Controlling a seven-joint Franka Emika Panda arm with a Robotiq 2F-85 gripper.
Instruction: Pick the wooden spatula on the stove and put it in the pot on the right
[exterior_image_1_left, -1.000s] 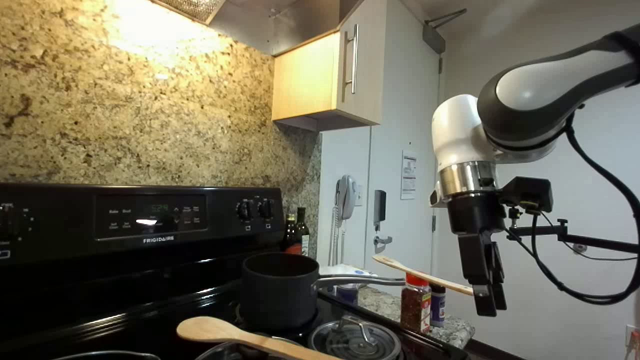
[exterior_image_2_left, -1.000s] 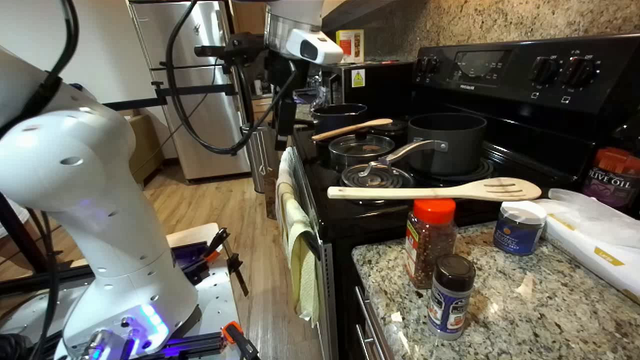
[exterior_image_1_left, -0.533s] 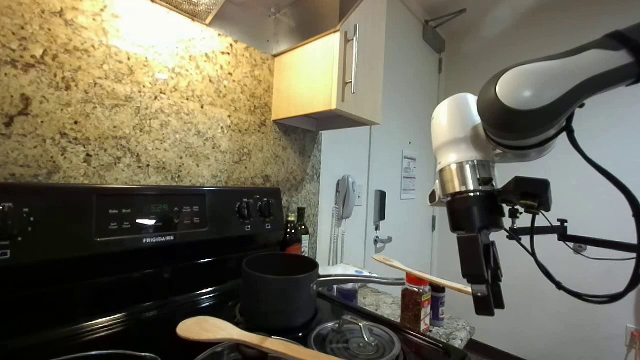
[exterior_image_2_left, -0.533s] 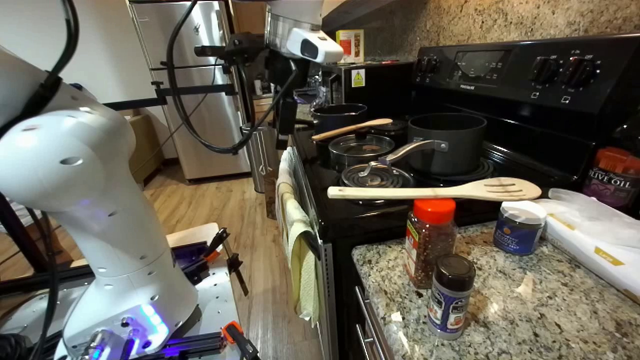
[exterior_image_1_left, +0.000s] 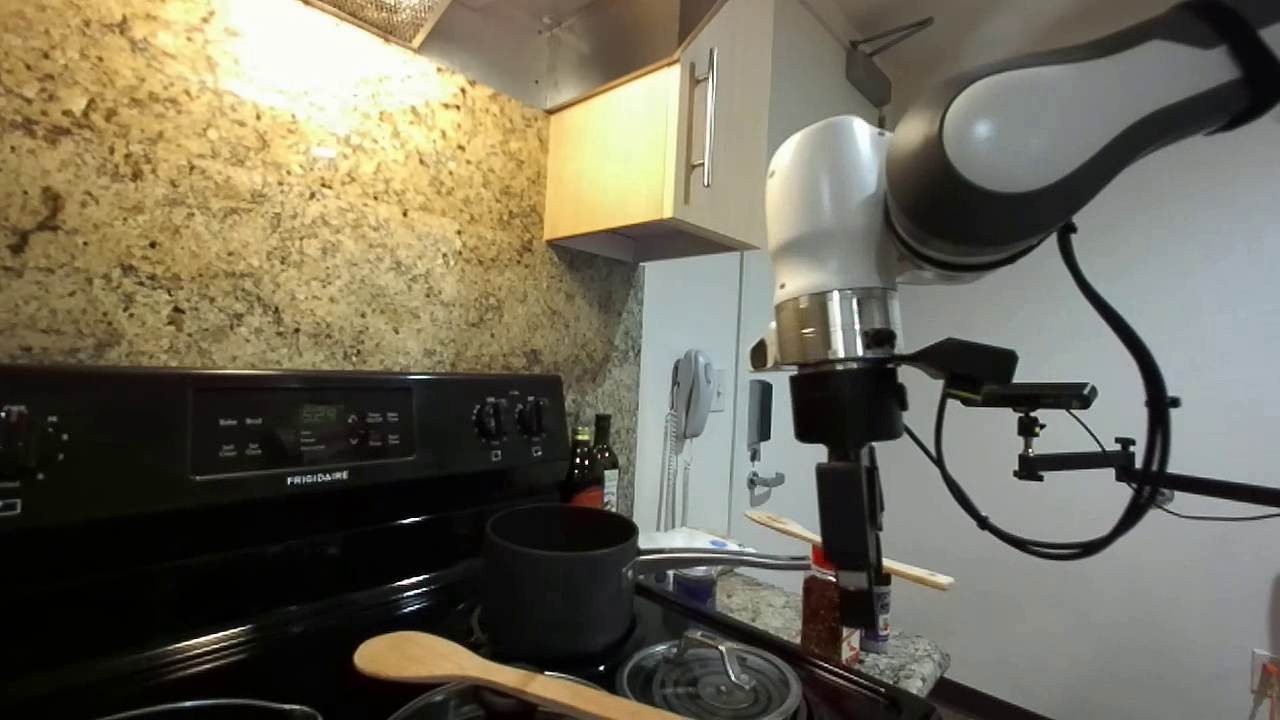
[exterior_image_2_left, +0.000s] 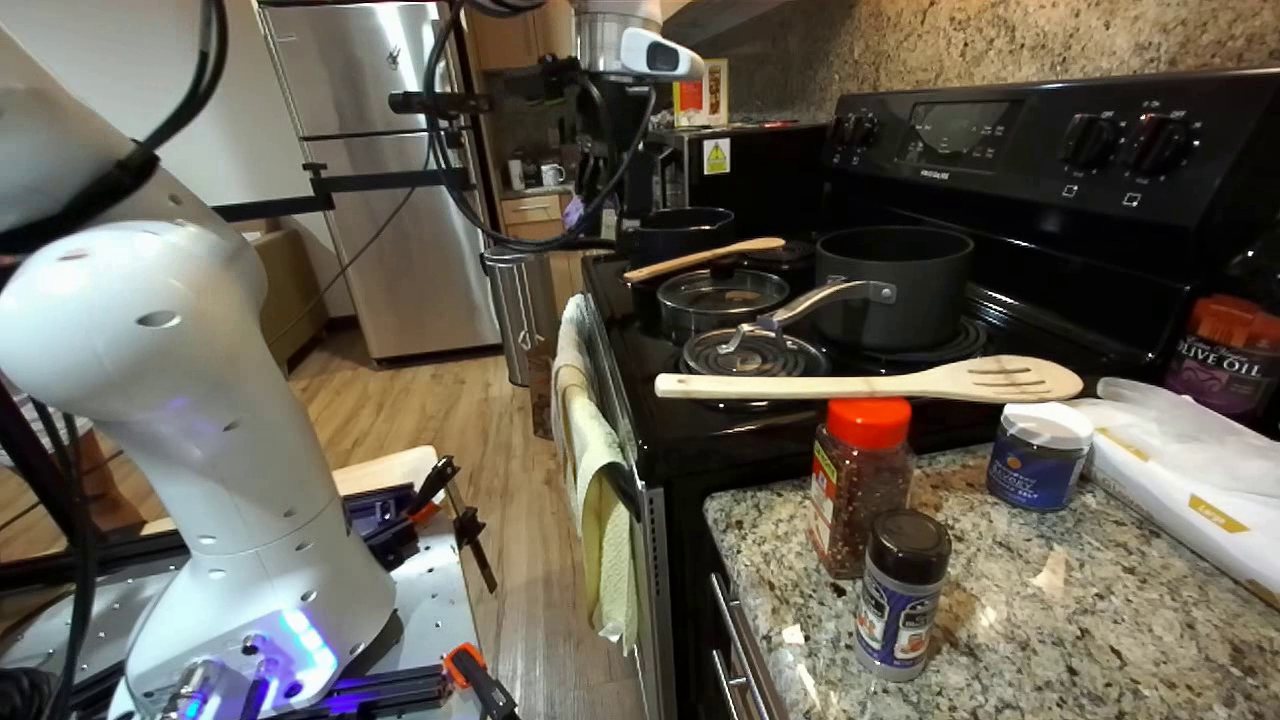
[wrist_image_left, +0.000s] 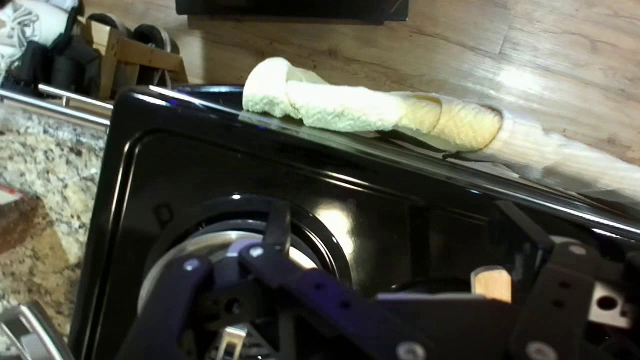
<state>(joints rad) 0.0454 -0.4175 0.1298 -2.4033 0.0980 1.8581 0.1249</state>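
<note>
Two spatulas (exterior_image_1_left: 490, 676)—apart from end effector (exterior_image_1_left: 862, 598)

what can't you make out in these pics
Pot: inner bottom hidden by its near wall in both exterior views.
Wooden spatula: handle end cut off by the picture's bottom edge in an exterior view; the gripper covers part in the wrist view.
Display: digits small and blurred in an exterior view.

A kitchen, with stove (exterior_image_2_left: 1050, 240), pot (exterior_image_2_left: 895, 310), refrigerator (exterior_image_2_left: 430, 290) and, cut off above, probably a hood (exterior_image_1_left: 390, 18).
</note>
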